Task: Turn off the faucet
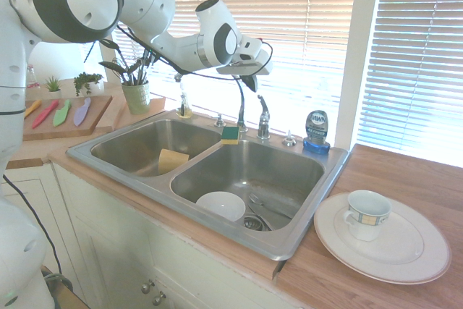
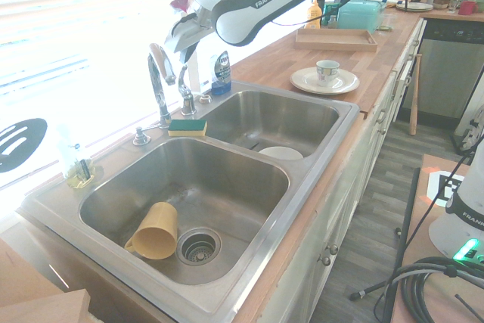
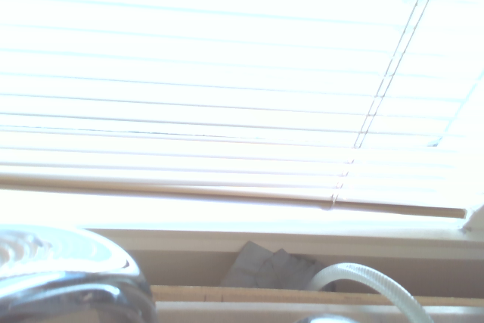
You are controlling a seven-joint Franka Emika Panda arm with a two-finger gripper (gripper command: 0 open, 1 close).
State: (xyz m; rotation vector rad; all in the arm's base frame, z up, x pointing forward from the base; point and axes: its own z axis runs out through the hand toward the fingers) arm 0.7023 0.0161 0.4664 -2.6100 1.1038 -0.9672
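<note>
The chrome faucet (image 1: 240,103) stands behind the divider of the double sink, its thin gooseneck spout (image 2: 157,81) arching up. Its short lever handle (image 1: 263,116) rises just beside the spout, on the dish-soap side, and shows in the second exterior view as the handle (image 2: 186,94). My gripper (image 1: 250,79) hangs a little above the handle and the top of the spout, apart from both; in the second exterior view the gripper (image 2: 184,37) sits over the faucet. A shiny chrome curve (image 3: 68,281) fills a lower corner of the wrist view below bright blinds. No water stream shows.
A blue dish-soap bottle (image 1: 317,132) and a green-yellow sponge (image 1: 231,134) flank the faucet. A yellow cup (image 2: 153,232) lies in one basin and a white bowl (image 1: 221,205) in the other. A plate with a mug (image 1: 366,214) sits on the wooden counter. A potted plant (image 1: 135,89) stands behind the cutting board.
</note>
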